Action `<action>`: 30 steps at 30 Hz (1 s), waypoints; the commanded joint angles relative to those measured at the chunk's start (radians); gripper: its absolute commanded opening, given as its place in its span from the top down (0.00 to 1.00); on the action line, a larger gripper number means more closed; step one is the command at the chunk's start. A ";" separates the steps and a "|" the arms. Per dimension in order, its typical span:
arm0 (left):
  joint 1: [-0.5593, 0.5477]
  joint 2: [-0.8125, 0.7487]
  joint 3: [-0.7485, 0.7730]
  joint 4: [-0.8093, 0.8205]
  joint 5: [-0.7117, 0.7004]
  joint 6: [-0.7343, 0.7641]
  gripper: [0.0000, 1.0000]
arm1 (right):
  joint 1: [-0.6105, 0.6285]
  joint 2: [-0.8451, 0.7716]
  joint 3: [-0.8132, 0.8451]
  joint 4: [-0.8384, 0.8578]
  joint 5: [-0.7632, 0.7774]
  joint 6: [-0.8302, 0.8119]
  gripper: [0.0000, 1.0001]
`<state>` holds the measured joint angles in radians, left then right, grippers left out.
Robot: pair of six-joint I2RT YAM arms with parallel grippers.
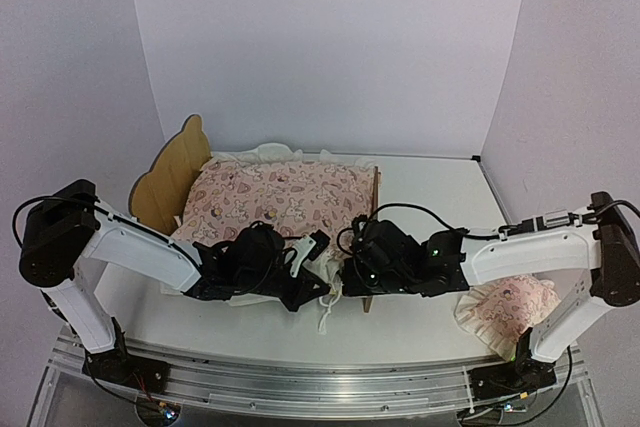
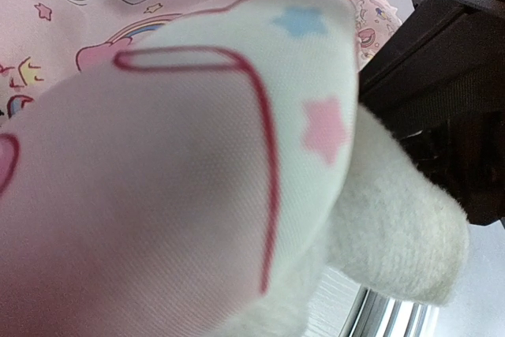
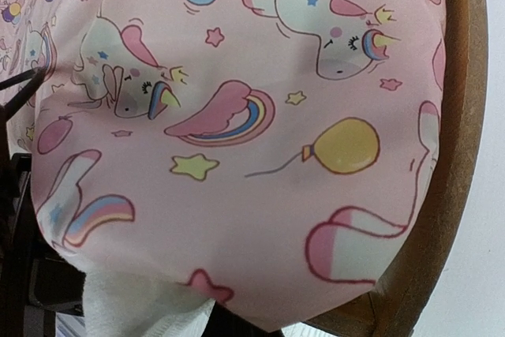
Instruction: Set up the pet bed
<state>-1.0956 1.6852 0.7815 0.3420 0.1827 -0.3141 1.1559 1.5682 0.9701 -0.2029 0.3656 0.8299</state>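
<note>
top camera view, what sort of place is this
Probably a robot lab booth, not a home: plain white walls box in a white table, left arm and right arm stand on a metal rail, with a pet bed as prop.

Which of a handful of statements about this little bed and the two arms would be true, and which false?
1. A pink cover lies on the wooden pet bed. True.
2. From above, the bed's eared headboard stands at the right end. False: it stands at the left end.
3. A small pink pillow lies on the table beside the right arm's base. True.
4. Both arms are folded back, away from the bed. False: the left arm and the right arm both reach in to the bed's near side.
5. The cover's print shows dogs and bones. False: it shows unicorns, rainbows, balloons and stars.
</note>
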 commanded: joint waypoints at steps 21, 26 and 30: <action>0.008 0.086 0.054 0.134 0.141 0.098 1.00 | -0.004 -0.059 0.015 0.003 -0.250 -0.109 1.00; -0.006 0.126 0.074 0.146 0.159 0.185 1.00 | -0.003 -0.055 0.006 0.004 -0.249 -0.095 1.00; -0.010 0.149 0.068 0.239 0.154 0.239 1.00 | -0.004 -0.067 -0.021 0.003 -0.237 -0.067 0.94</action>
<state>-1.1064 1.8004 0.8172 0.4643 0.3305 -0.1647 1.1542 1.5043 0.9498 -0.2100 0.1297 0.7370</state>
